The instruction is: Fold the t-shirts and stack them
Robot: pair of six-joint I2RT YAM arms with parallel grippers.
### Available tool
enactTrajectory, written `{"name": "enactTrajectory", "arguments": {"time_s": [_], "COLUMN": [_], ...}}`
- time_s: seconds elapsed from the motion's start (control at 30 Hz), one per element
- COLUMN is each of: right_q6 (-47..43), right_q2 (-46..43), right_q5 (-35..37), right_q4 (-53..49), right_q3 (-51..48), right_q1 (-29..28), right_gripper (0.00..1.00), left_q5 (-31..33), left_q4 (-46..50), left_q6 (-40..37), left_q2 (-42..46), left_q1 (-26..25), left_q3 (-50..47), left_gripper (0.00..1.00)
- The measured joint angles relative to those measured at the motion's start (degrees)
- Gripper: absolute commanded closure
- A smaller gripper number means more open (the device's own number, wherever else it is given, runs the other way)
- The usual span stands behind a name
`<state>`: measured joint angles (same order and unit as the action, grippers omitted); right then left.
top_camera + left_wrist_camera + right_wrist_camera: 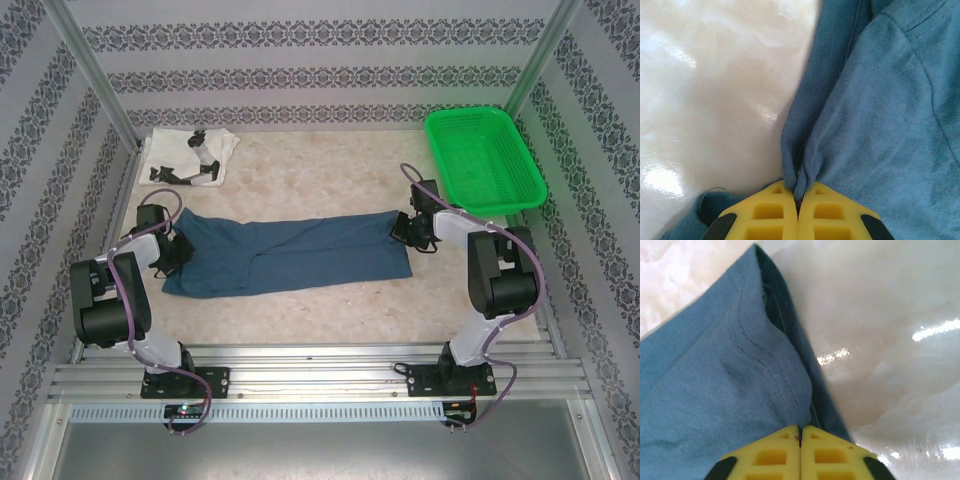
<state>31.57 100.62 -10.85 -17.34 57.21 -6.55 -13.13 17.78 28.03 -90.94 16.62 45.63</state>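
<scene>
While the dark blue-teal shirt (300,255) lies stretched out in a long band across the middle of the table (330,310), there's a claw at each end of it. At the left end, the left gripper (798,197) is clamped tight. Its yellow fingers meet with a bunched fold of the blue cloth pinched between them, and you can see the fabric puckering up into the tips in the wrist view. Over at the right end, the right gripper (800,432) is closed as well, fingers pressed together right on the stitched hem at the shirt's edge, with glossy pale tabletop just beside it. Further out, the white shirt (190,157) with black printed marks sits in the far left corner, well apart from the blue one. In the far right corner the green basket (485,160) rests at the table's edge.
</scene>
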Motion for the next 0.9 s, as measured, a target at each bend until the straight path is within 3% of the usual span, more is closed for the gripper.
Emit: {"name": "enactTrajectory", "arguments": {"time_s": [0.43,0.63,0.83,0.9], "right_q6": [-0.4,-1.3,-2.1,-2.4], "right_q2": [-8.6,-8.0,-4.9,-4.5], "right_q5": [2.9,2.8,2.4,2.4], "right_q4": [-3.4,-4.2,-4.1,-4.4], "right_q3": [-2.8,-4.0,-4.2,-4.2], "right_q1": [1.6,2.6,2.7,2.7], "right_gripper": [1.00,1.00,0.64,0.59], "left_q5": [-0.2,-0.2,-0.2,-0.2], "left_q4": [-0.2,-0.4,-0.3,-0.3], "left_q6": [0.0,-0.3,-0.7,-0.7], "left_q2": [-0.1,-0.2,-0.2,-0.2], "left_q1": [0.0,0.0,0.0,0.0], "left_q3": [0.0,0.0,0.0,0.1], "left_gripper": [1.00,1.00,1.00,1.00]}}
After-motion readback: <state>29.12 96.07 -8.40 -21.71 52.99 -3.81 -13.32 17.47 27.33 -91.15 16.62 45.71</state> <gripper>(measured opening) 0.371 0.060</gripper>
